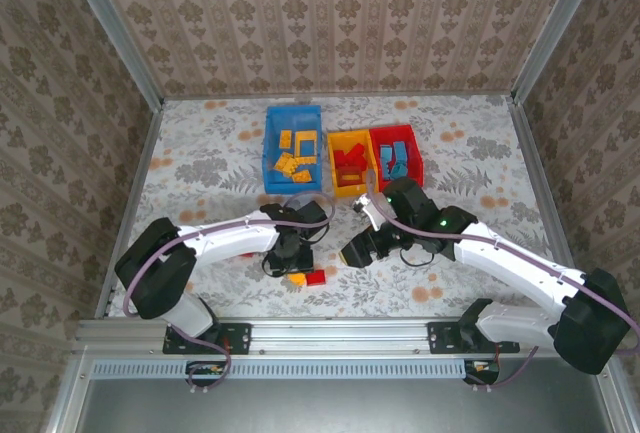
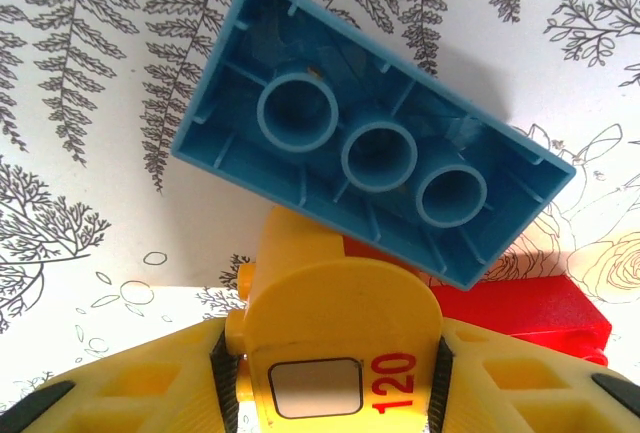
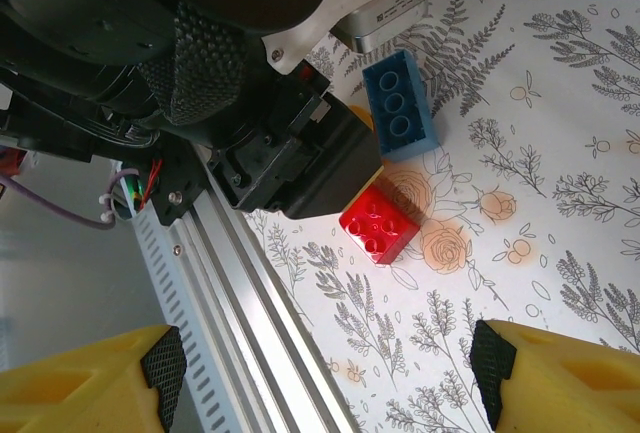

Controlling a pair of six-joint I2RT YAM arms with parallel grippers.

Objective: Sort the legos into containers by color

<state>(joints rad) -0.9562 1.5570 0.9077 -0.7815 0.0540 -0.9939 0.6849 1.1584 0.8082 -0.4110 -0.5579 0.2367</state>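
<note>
Top external view: patterned table point(image 1: 200, 183), carrying at its far side a row of blue bin point(image 1: 293, 113) with orange legos, yellow bin point(image 1: 349, 140) with red ones, and red bin point(image 1: 393, 133) with blue ones. Left gripper point(image 2: 335, 373), low over the near table: pads set against both sides of a yellow brick point(image 2: 340, 303) marked 120, an upturned blue brick point(image 2: 370, 153) just beyond it and a red brick point(image 2: 535, 318) beside. Right gripper point(image 3: 325, 363): fingers spread wide, nothing between them, near that cluster.
</note>
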